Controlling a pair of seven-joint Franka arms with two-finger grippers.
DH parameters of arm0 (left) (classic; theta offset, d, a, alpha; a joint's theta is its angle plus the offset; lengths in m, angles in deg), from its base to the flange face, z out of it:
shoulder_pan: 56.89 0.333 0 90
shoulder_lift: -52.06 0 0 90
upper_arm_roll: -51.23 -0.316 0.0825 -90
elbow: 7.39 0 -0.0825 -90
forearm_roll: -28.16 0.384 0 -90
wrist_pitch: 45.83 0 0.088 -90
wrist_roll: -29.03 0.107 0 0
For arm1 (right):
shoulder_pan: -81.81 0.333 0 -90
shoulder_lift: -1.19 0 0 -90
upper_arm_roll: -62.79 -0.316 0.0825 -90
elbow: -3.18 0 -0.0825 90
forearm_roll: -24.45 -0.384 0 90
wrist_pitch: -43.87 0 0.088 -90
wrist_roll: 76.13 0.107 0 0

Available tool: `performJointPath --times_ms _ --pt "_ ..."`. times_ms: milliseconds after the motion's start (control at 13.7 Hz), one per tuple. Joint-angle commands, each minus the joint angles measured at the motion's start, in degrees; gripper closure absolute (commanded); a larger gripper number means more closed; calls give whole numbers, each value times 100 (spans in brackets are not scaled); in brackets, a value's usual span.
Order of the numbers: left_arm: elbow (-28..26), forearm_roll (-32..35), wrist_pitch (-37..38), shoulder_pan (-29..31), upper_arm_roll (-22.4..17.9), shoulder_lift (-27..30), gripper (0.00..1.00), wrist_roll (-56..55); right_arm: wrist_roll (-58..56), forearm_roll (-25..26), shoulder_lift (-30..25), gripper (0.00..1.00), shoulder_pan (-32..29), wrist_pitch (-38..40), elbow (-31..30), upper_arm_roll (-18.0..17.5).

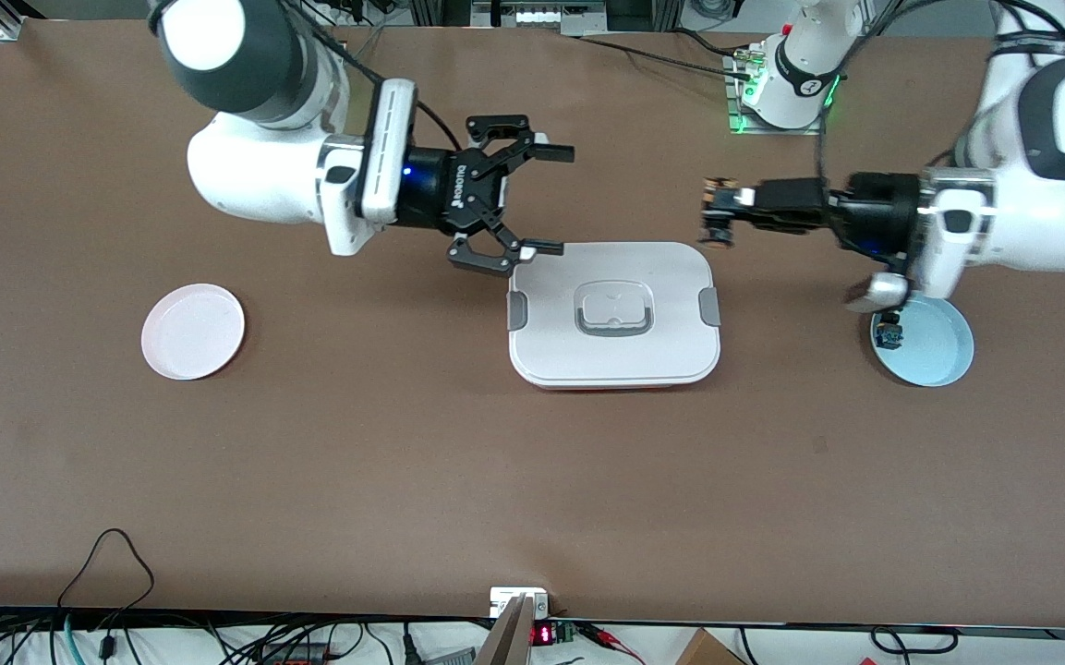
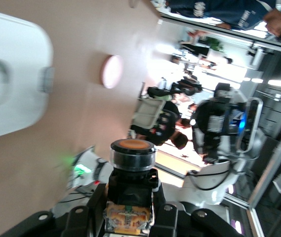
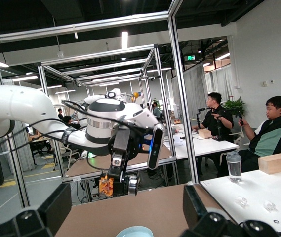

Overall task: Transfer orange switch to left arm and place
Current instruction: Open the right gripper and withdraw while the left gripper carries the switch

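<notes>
The orange switch point(image 1: 719, 222) hangs in the air with my left gripper point(image 1: 737, 211) shut on it, over the table just off the box's corner at the left arm's end. In the left wrist view the switch point(image 2: 132, 165) stands between the fingers point(image 2: 172, 219), its orange cap facing away from the wrist. My right gripper point(image 1: 562, 199) is open and holds nothing, over the table by the box's other corner. The white box point(image 1: 613, 314) lies lidded between the two grippers. From the right wrist view, the switch point(image 3: 118, 185) shows between the open fingers point(image 3: 56, 207).
A pink plate point(image 1: 192, 331) lies toward the right arm's end of the table. A blue plate point(image 1: 934, 346) lies under the left arm's wrist and has a small blue-and-black component point(image 1: 888, 331) on it. Cables run along the table's near edge.
</notes>
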Motion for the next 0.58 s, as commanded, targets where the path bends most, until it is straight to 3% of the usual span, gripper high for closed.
performJointPath --times_ms 0,292,512 --pt "28 1310 583 733 90 -93 100 44 -20 114 -249 0 -356 606 -361 120" --pt "1 3946 691 1235 81 -242 100 798 216 984 -293 0 -400 2124 -370 1199" --pt "-16 5741 507 1358 81 -750 100 906 604 1651 -284 0 -462 3041 -353 1868"
